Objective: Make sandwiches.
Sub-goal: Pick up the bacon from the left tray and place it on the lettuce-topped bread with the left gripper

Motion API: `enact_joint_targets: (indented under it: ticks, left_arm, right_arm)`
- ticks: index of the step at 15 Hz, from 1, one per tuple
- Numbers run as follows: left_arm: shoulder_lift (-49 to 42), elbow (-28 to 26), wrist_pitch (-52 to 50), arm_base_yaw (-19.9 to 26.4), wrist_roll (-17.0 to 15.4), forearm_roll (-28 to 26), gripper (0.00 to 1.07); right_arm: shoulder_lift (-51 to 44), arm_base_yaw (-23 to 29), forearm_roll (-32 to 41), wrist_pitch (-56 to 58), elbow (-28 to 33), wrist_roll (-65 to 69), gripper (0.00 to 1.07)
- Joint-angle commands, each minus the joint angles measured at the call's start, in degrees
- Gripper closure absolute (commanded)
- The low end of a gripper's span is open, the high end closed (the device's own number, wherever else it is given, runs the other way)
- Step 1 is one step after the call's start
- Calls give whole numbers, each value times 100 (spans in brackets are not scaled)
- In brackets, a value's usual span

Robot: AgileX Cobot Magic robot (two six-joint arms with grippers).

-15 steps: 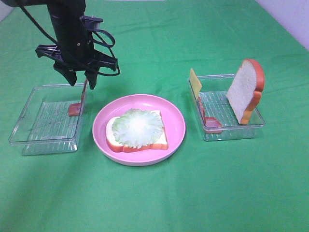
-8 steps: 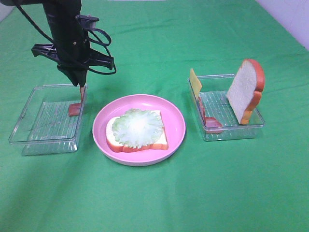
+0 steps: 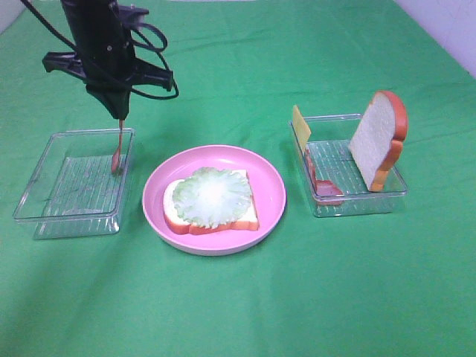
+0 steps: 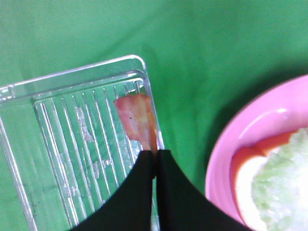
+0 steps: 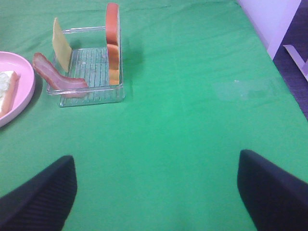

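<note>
Across the lower frame of the high view: green cloth (image 3: 238, 320), ground for everything listed.

Item 1, centre: pink plate (image 3: 273, 195). On it one bread slice (image 3: 216, 224), lying flat, with a round of lettuce (image 3: 212, 195) on top. Two layers down.

Item 2, right of centre: right tray (image 3: 357, 203), clear plastic. It holds an upright bread slice (image 3: 379, 141) at its right end, a cheese square (image 3: 300, 125) standing at its far left corner, and a second meat strip (image 3: 324, 189) slumped along its left wall. I have hold of none of these.

Item 3, left of centre: left tray (image 3: 74, 190), clear, with a ribbed floor.

Item 4, upper left: my left pincer (image 3: 120, 115), jaws pressed together on the top end of a meat strip (image 3: 116, 152). The strip hangs straight down just inside the left tray's right wall. The wrist view agrees: pincer (image 4: 155, 155) tips meet on the strip (image 4: 137, 120), with the tray corner beneath. Whether its lower end is free of the tray floor I cannot tell.

Item 5, outside the high view: my right pincer (image 5: 156, 161), fingers spread as wide as they go, holding nothing, over cloth well apart from the right tray.

Balance, by my reckoning: meat goes onto the lettuce next, then cheese, then the top slice. Under halfway.
</note>
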Motion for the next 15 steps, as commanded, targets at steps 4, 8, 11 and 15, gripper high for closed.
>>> enact_joint_targets:
  ticks: [4,8,11,15]
  left_arm:
    - [-607,-52,23,-57,1014,-2149,107]
    - [-447,-40,-292,-579,1610,-3237,107]
    - [-74,-34,-223,-888,1564,-3203,107]
    - [206,-34,86,-934,1175,-2429,107]
  right_arm:
    - [-86,-34,0,-46,6,0,22]
    - [-86,-34,0,-46,6,0,22]
    - [-86,-34,0,-46,6,0,22]
    - [-86,-34,0,-46,6,0,22]
